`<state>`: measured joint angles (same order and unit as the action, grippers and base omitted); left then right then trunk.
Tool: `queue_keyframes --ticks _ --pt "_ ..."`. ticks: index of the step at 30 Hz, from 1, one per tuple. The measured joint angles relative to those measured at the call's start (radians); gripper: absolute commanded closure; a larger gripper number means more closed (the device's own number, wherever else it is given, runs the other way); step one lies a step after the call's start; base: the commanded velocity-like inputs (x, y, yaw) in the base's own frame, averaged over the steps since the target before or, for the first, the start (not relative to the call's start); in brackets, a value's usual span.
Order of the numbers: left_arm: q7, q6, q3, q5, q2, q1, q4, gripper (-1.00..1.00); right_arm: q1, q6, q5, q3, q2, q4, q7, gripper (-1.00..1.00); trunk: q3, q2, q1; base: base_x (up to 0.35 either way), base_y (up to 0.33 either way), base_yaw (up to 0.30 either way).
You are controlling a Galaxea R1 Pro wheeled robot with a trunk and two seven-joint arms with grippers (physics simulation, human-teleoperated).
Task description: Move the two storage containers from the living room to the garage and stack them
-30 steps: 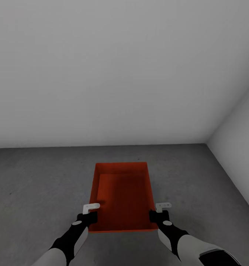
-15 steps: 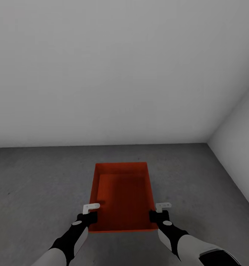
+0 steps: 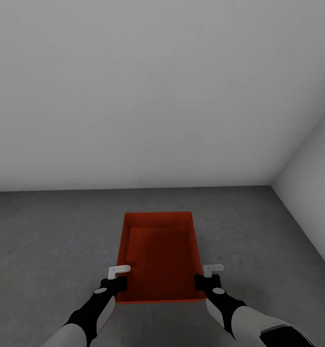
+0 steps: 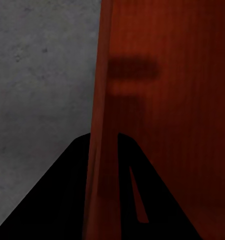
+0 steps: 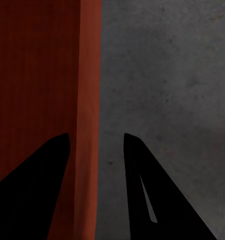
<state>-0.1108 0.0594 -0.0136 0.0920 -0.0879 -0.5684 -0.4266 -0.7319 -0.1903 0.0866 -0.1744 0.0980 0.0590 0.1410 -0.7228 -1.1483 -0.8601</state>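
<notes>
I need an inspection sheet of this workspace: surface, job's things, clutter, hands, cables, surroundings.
Surface: grey concrete floor, mottled.
Job's things: one orange-red bin, open top, nothing inside, in front of the robot between both arms; whether it rests on the floor cannot be told.
Clutter: nothing seen.
Hands: left hand straddles the bin's left wall, seemingly clamped; right hand straddles the right wall with a gap showing.
Cables: nothing seen.
Surroundings: plain white walls, room corner at the right.

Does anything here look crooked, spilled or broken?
Nothing stands out. The orange-red open-top bin looks level and empty over the dark grey concrete floor, with the left gripper and right gripper straddling its side walls.
</notes>
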Motion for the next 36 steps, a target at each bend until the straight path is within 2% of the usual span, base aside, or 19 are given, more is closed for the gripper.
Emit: queue_keyframes --ticks 12,36 --pt "0.0 -0.001 0.0 0.0 0.0 0.0 0.0 1.0 0.0 -0.002 0.001 -0.001 0.0 -0.001 0.0 1.0 -0.038 -0.084 -0.046 0.0 0.0 0.077" --pt "0.0 0.001 0.0 -0.001 0.0 0.0 -0.001 1.0 0.0 -0.001 0.002 0.0 0.0 -0.001 -0.001 1.0 -0.113 -0.252 -0.138 0.0 0.0 0.003"
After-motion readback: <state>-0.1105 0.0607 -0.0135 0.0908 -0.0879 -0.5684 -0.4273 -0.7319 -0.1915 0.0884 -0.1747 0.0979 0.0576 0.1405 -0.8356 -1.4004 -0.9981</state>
